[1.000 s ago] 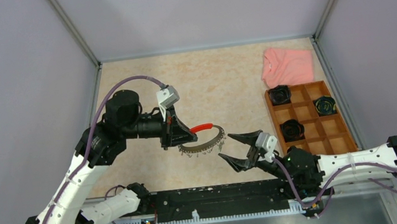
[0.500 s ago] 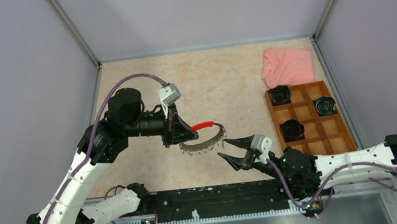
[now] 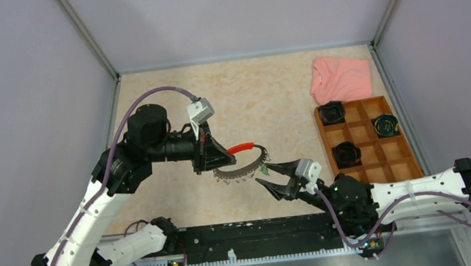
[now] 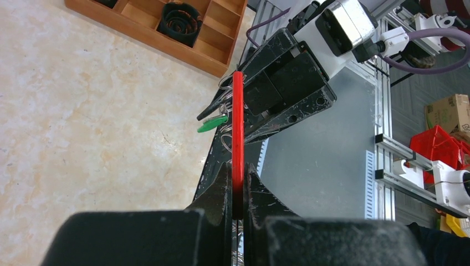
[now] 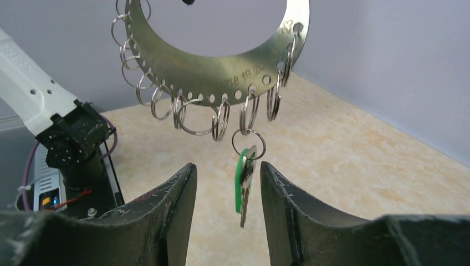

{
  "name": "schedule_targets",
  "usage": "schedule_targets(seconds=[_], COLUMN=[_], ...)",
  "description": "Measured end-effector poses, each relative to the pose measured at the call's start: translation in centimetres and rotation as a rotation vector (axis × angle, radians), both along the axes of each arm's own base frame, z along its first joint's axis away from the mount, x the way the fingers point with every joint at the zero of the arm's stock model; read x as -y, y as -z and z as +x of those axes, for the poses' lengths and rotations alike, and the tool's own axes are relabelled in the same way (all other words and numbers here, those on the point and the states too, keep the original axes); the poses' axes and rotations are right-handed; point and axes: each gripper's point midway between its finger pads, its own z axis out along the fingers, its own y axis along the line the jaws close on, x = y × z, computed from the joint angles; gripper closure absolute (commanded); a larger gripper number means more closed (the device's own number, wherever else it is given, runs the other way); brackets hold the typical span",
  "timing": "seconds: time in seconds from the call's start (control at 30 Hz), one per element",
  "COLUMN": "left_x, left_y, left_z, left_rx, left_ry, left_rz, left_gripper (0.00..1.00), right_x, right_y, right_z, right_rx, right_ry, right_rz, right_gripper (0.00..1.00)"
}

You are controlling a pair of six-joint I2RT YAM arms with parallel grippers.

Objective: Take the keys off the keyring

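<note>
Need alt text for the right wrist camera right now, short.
A green-headed key hangs from the keyring, a curved metal band edged with small rings, and dangles in the gap of the open right gripper. Beige table behind.

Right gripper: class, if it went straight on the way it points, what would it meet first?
The green key hanging between the right gripper's open fingers; just beyond, probably the keyring, though depth is unclear.

We are looking at a beige, marbled worktop (image 3: 170, 100). A folded pink cloth (image 3: 340, 77) is lying at its far right corner. Just nearer, a wooden divided tray (image 3: 394, 151) is sitting along the right edge, carrying black coiled bundles (image 3: 347, 154) in three of its compartments.
</note>
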Motion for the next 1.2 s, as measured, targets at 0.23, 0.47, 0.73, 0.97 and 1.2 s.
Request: schedule_targets(seconds=[0.23, 0.47, 0.73, 0.97, 1.2], left_x=[0.1, 0.1, 0.1, 0.2, 0.3], left_y=[-0.1, -0.3, -0.3, -0.3, -0.5], left_z=[0.0, 0.0, -0.1, -0.2, -0.2], left_rx=[-0.002, 0.0, -0.002, -0.003, 0.003], left_ry=[0.002, 0.003, 0.009, 0.01, 0.013], left_rz=[-0.006, -0.011, -0.013, -0.014, -0.023], left_gripper=[1.0, 1.0, 1.0, 1.0, 1.0], right_x=[-0.3, -0.6, -0.6, -0.5, -0.4], right_y=[-0.8, -0.3, -0.6, -1.1, -1.4], right_z=[0.0, 0.1, 0.1, 0.1, 0.3], right_rx=[0.009, 0.013, 0.015, 0.019, 0.023], right_ry=[0.002, 0.003, 0.004, 0.007, 0.016], right_rz=[0.015, -0.007, 0.009, 0.03, 0.042], right_gripper=[0.57, 0.62, 0.63, 0.65, 0.75])
